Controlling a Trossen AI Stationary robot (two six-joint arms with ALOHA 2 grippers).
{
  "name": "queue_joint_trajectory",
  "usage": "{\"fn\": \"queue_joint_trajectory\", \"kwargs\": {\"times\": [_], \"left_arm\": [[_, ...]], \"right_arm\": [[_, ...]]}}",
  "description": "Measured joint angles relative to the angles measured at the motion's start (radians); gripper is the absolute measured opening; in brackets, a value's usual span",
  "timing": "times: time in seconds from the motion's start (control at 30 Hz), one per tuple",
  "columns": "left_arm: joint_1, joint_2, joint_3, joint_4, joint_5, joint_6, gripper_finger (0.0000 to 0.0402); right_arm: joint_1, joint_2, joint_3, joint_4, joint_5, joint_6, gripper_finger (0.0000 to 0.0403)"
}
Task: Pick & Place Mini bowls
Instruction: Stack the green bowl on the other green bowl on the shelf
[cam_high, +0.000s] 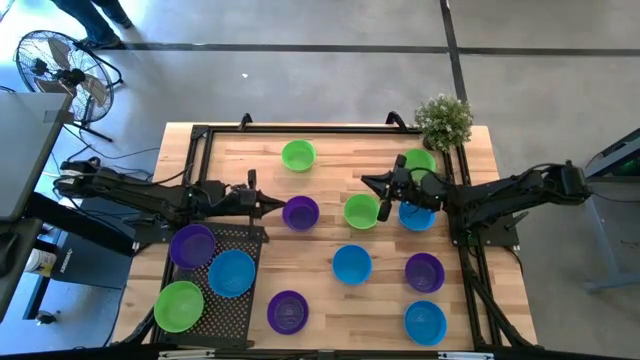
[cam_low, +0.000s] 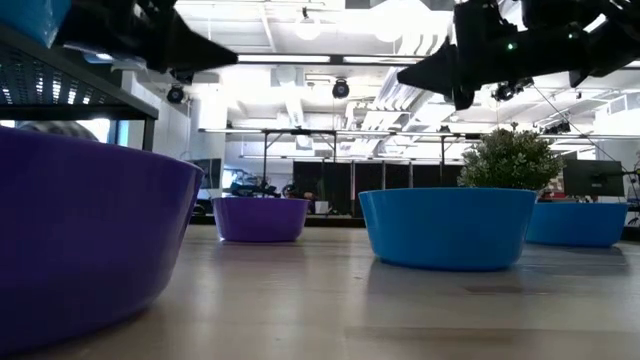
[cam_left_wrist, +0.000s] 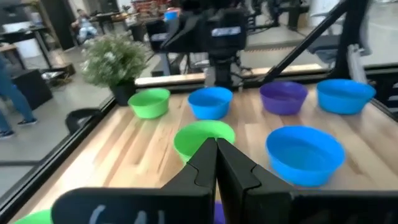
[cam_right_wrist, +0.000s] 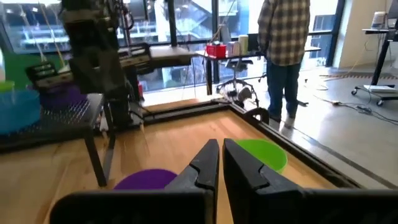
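Both end effectors pressed together, empty: left end effector (cam_high: 272, 206) beside purple bowl (cam_high: 301, 212), right end effector (cam_high: 371, 183) beside green bowl (cam_high: 361, 211). Approach step; next, spread and grasp.

Two arms, both black, slim jointed links with bulkier blocks at the joints. Left gripper (cam_left_wrist: 216, 163): flat matte-black fingers tapering to wedge tips, faint pale scrawl on the body behind. Right gripper (cam_right_wrist: 221, 163): same black wedge-shaped fingers.

Potted plant (cam_high: 444, 121) at table's (cam_high: 330, 160) far right corner, floor fan (cam_high: 62, 65) off left, person in plaid shirt (cam_right_wrist: 284, 53) beyond.
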Motion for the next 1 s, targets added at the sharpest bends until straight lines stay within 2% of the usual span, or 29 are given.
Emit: {"fn": "queue_joint_trajectory", "kwargs": {"times": [0.07,0.2,0.33,0.5,0.67,0.77,0.9,1.0], "left_arm": [[0.0,0.0,-0.021,0.041,-0.017,-0.003,0.0001],[0.0,-0.012,-0.052,0.062,-0.018,-0.006,0.0001],[0.0,-0.015,-0.054,0.049,-0.018,-0.006,0.0001],[0.0,-0.013,-0.054,0.033,-0.013,-0.006,0.0001],[0.0,-0.013,-0.054,0.03,0.007,-0.007,0.0001],[0.0,-0.013,-0.054,0.007,0.007,-0.007,0.0001],[0.0,-0.013,-0.054,-0.02,0.012,-0.002,0.0001],[0.0,-0.013,-0.054,-0.021,0.093,-0.003,0.0001]], "right_arm": [[0.029,0.0,0.0,-0.022,0.068,-0.031,0.0009],[0.096,-0.005,0.0,-0.126,0.269,-0.083,0.0001],[0.157,-0.008,0.031,-0.267,0.339,-0.037,0.0001],[0.203,-0.008,0.131,-0.586,0.393,0.086,0.0007],[0.23,-0.006,0.185,-0.752,0.397,0.138,0.0044],[0.239,-0.006,0.193,-0.773,0.382,0.147,0.0077],[0.241,0.015,0.193,-0.768,0.292,0.148,0.0116],[0.254,0.063,0.193,-0.774,0.258,0.161,0.0138]]}}
